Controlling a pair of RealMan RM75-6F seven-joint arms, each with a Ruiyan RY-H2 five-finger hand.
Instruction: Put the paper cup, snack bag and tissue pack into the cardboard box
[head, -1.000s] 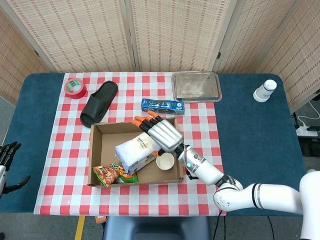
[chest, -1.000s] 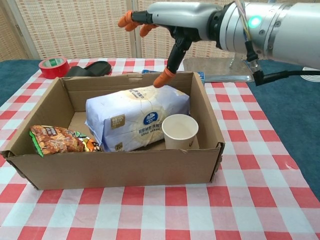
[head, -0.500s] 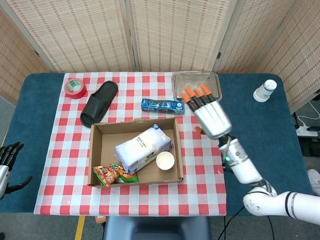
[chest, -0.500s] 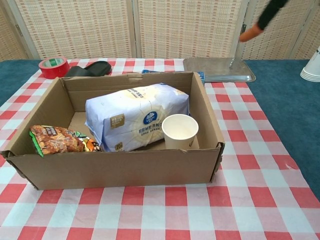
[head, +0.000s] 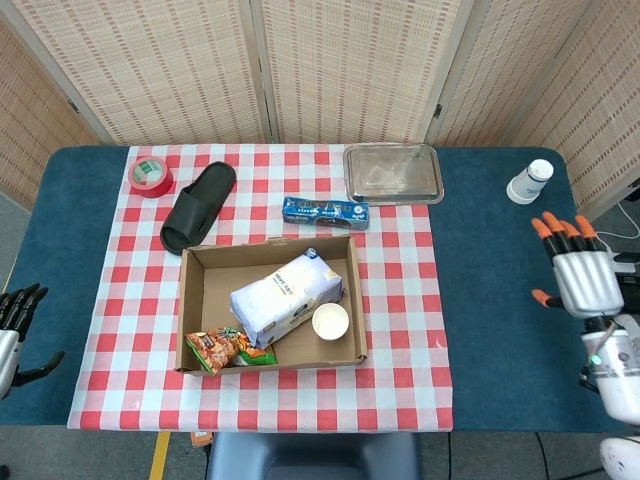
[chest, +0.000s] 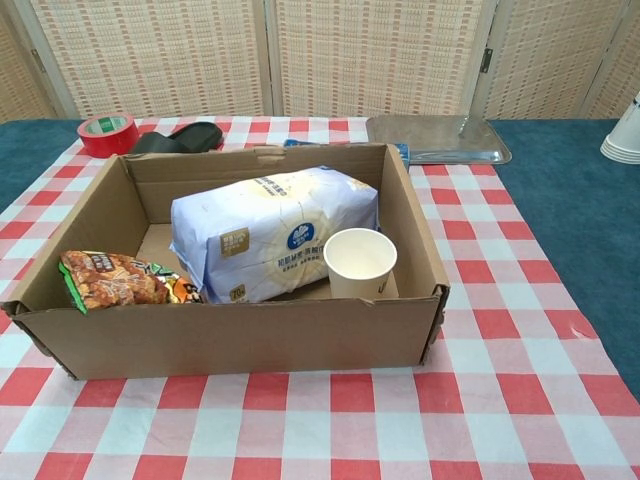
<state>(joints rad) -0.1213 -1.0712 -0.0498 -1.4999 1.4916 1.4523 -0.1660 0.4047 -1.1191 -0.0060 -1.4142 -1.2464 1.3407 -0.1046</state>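
The cardboard box sits open near the front edge of the desk, on the checked cloth. All 3 task items lie inside it. The tissue pack lies tilted across the middle, the paper cup stands upright just beside it toward the box's right wall, and the snack bag rests in the box's front left corner.

The right hand hovers over the desk's right edge, well apart from the box, fingers spread and holding nothing. The left hand shows at the left edge, over the desk, fingers apart and empty.

Behind the box lie a blue packet, a black slipper, a red tape roll and a clear tray. White stacked cups stand near the back right corner.
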